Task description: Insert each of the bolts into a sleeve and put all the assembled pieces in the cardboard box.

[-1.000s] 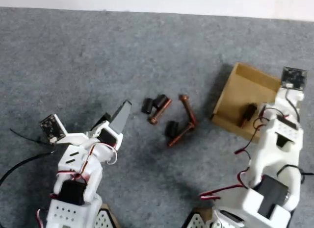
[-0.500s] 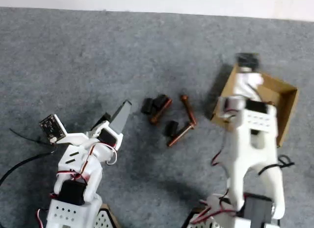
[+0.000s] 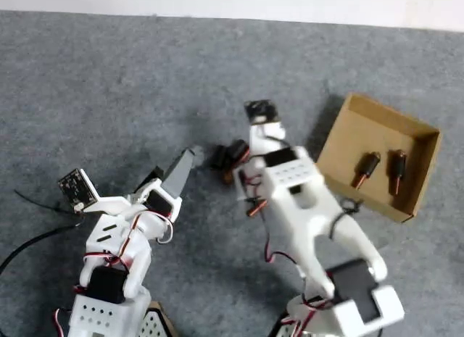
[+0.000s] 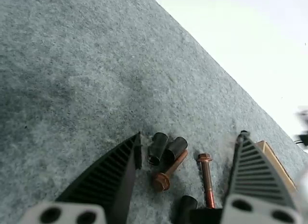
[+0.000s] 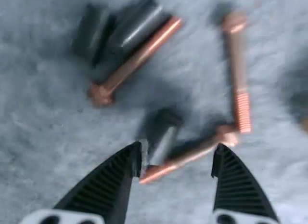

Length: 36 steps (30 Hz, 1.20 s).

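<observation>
Right wrist view: right gripper spread over bolt
Bolt axis: spans fingertip to fingertip
Nearer arm: right

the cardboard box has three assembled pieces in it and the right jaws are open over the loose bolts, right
No, the cardboard box holds two assembled pieces, not three; the high view shows it. The right arm's jaws are open over the loose bolts.
</observation>
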Tool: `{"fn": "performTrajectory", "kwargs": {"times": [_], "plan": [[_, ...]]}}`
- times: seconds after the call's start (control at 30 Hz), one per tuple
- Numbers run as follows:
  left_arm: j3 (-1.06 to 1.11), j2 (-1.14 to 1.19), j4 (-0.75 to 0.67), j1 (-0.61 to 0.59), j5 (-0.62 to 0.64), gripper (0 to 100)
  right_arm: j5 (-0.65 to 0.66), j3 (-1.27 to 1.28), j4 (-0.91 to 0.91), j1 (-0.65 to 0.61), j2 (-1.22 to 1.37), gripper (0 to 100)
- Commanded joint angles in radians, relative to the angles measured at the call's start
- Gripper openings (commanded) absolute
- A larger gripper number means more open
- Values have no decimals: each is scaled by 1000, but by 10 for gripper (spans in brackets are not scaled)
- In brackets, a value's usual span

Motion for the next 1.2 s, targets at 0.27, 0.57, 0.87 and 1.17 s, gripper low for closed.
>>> {"fn": "performTrajectory", "kwargs": {"times": [0.27, 0.57, 0.87, 1.17], "plan": [[-5, -13, -17, -13, 6, 290, -55, -148, -22, -5, 193, 210], [-5, -13, -17, -13, 5, 289, -55, -147, -104, -4, 217, 190], [-5, -13, -17, -13, 3, 289, -49, -153, -104, -2, 289, 37], [-5, -13, -17, -13, 3, 288, 54, -124, -84, -1, 163, 4]]}}
